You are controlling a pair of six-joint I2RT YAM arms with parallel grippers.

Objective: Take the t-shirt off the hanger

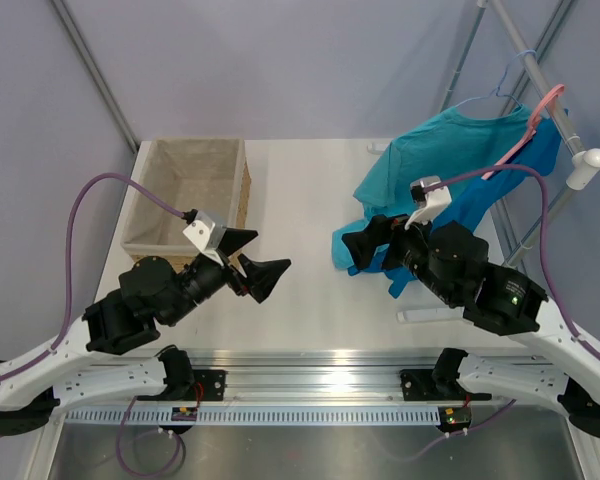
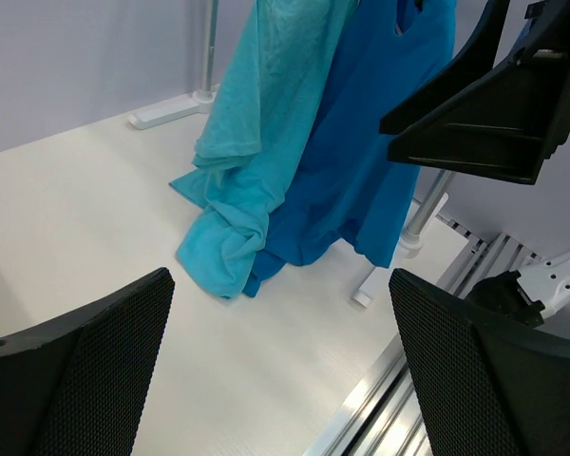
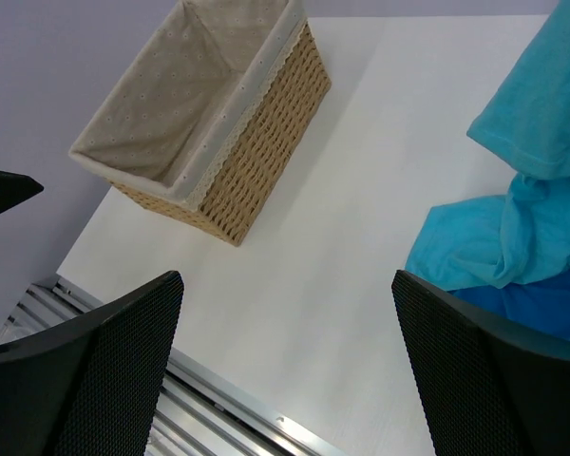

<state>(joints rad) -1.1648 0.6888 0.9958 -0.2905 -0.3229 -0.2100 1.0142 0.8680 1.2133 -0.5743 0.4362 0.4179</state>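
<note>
From above, the t-shirt [image 1: 485,200] hangs at 2 o'clock on the pink hanger [image 1: 542,108], its hem reaching the table [image 1: 310,180]. The teal shirt [image 1: 430,150] drapes just beside it, crowding any reach. The left gripper [image 1: 270,252] and right gripper [image 1: 352,240] are both spread and empty, likely poised to approach. In the left wrist view the t-shirt sits at 1 o'clock, partly behind the teal folds. In the right wrist view a basket [image 3: 266,142] lies at 11 o'clock and the blue hem at 4 o'clock.
</note>
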